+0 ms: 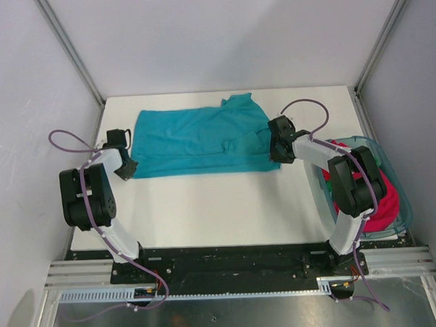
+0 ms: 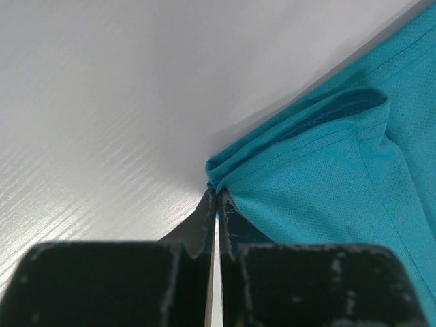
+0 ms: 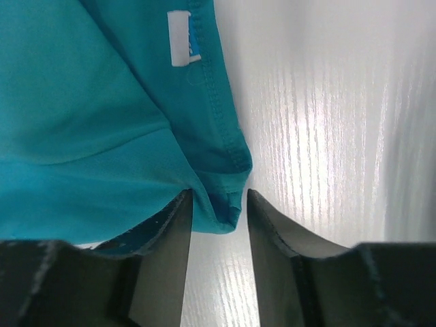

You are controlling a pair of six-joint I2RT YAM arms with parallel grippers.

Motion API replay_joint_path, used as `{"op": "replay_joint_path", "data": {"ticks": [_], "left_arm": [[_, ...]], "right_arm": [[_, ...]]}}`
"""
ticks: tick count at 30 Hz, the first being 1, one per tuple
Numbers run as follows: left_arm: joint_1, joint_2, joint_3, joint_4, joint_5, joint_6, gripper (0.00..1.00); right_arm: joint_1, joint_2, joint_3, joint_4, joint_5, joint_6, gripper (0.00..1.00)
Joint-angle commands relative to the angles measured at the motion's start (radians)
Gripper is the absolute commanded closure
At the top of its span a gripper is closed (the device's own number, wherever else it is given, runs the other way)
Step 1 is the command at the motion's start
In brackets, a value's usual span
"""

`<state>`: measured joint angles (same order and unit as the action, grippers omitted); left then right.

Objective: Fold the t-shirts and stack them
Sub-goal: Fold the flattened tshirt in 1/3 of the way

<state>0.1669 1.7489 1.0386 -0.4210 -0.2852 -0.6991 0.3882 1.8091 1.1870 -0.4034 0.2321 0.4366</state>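
The teal-blue t-shirt (image 1: 195,139) lies spread on the white table (image 1: 205,207), partly folded, with a raised flap at its far right. My left gripper (image 1: 128,170) is at the shirt's near left corner. In the left wrist view the left gripper (image 2: 216,194) is shut, its tips pinching that corner of the cloth (image 2: 327,184). My right gripper (image 1: 278,159) is at the near right corner. In the right wrist view the right gripper (image 3: 219,197) is open, with the hemmed corner of the shirt (image 3: 82,116) hanging between the jaws. A magenta-red t-shirt (image 1: 387,199) lies bunched in the basket.
The translucent teal plastic basket (image 1: 389,169) stands at the table's right edge, beside the right arm. A white label (image 3: 179,37) shows on the teal shirt's hem. Grey walls and metal rails close in the table on three sides.
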Motion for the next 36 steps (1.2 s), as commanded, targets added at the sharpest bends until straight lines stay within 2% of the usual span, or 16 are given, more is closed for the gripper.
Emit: {"op": "replay_joint_path", "data": {"ticks": [1, 5, 14, 21, 27, 36], "left_arm": [[0.006, -0.001, 0.038, 0.017, -0.027, 0.012, 0.95], [0.006, -0.013, 0.037, 0.016, -0.023, 0.014, 0.9], [0.007, -0.025, 0.034, 0.019, -0.012, 0.025, 0.79], [0.006, -0.067, 0.009, 0.056, 0.02, 0.032, 0.65], [0.012, -0.1, -0.004, 0.08, 0.051, 0.022, 0.62], [0.023, -0.096, -0.03, 0.077, 0.025, 0.01, 0.61]], "right_arm": [[-0.008, -0.034, 0.029, -0.058, 0.015, 0.012, 0.54], [-0.015, -0.051, 0.001, -0.041, -0.04, 0.044, 0.51], [-0.02, 0.014, -0.046, 0.027, -0.071, 0.108, 0.52], [-0.019, 0.033, -0.051, 0.027, -0.046, 0.111, 0.61], [-0.016, 0.029, -0.052, 0.027, -0.033, 0.101, 0.69], [-0.014, 0.034, -0.052, 0.03, -0.039, 0.086, 0.74]]}}
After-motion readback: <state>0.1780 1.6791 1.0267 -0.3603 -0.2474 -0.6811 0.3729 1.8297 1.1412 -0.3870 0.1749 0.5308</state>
